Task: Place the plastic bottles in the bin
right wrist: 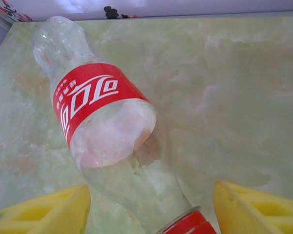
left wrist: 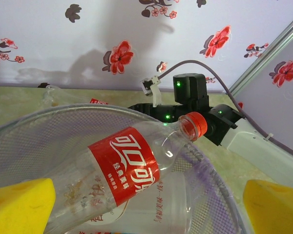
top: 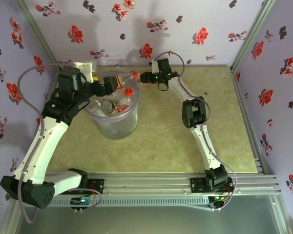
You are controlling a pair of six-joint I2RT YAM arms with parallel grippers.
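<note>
Pinching the bottle (right wrist: 103, 127) at its tapered neck, low in frame, could squirt it from the parted right fingers (right wrist: 256, 210) across the worktop (right wrist: 234, 92); left fingers (left wrist: 20, 204) gape above the bin (top: 116, 127).

Bottle (right wrist: 118, 151): clear glossy plastic; label (right wrist: 95, 97) glossy red film. Bin (top: 115, 127): translucent mesh-textured plastic. Surface (top: 161, 146): pale green marbled, faint sheen. Pads (right wrist: 254, 209): yellow, matt, spongy-looking. Walls (top: 210, 19): matt floral paper.
</note>
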